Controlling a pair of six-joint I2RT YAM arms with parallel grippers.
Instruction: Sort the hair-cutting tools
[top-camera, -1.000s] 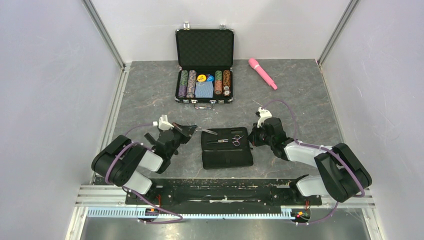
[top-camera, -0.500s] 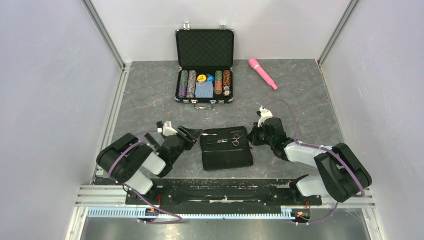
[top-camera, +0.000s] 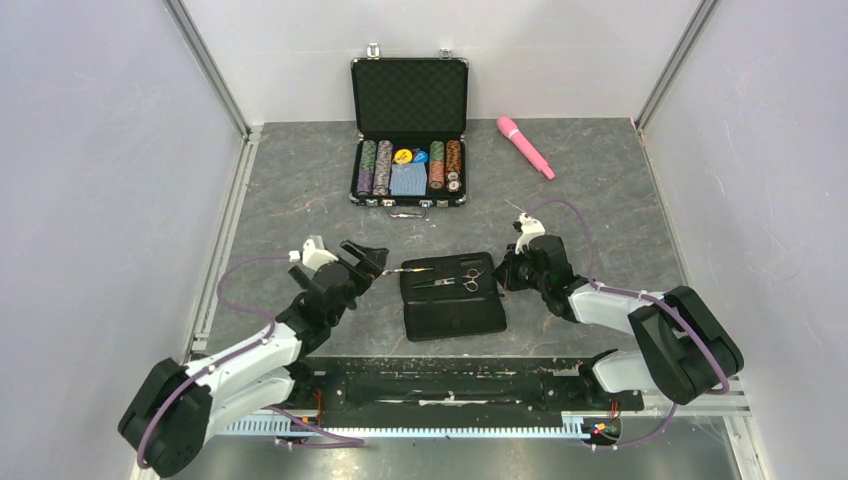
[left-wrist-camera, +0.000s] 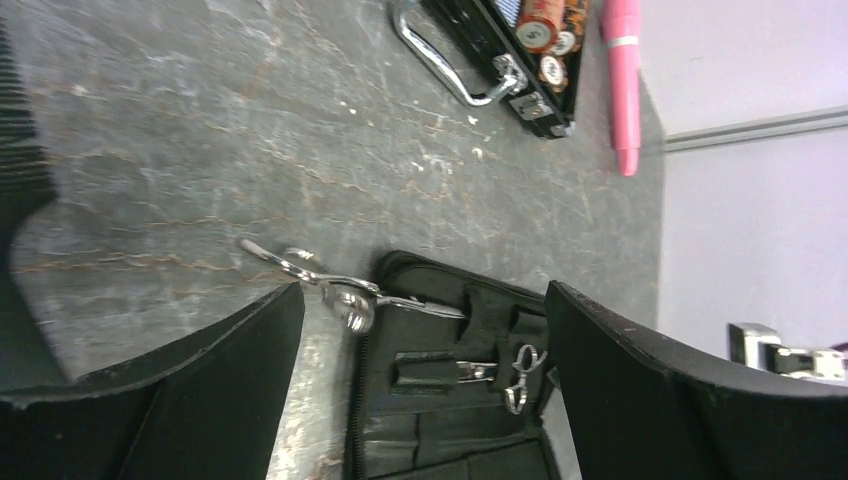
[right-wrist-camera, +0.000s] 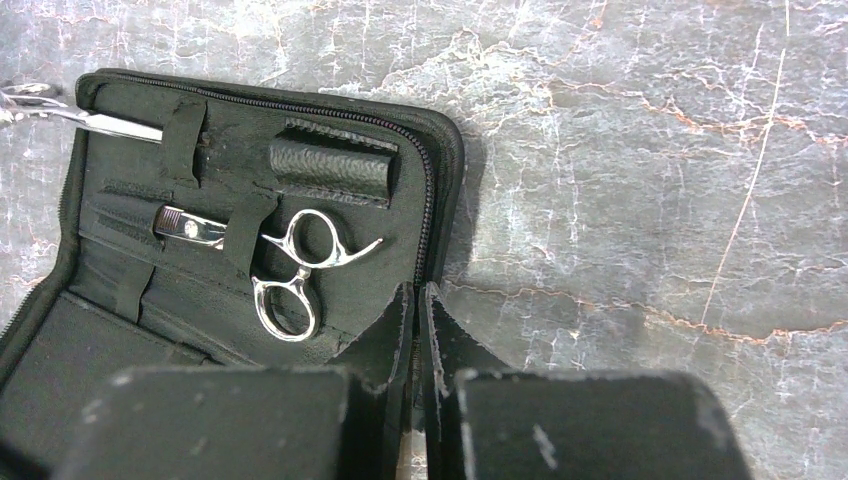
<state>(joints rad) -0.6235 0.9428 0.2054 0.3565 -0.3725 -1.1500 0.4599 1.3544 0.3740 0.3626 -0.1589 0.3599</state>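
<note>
A grey marbled desk (top-camera: 300, 190) is carrying four things. An open case (top-camera: 409, 95) of chips is sitting at the far middle, with a pink wand (top-camera: 525, 146) lying aslant just right of it. A black pouch (top-camera: 455, 315) is lying open near the front middle, and scissors (top-camera: 415, 268) are poking out over its left edge, their rings resting on the desk.
</note>
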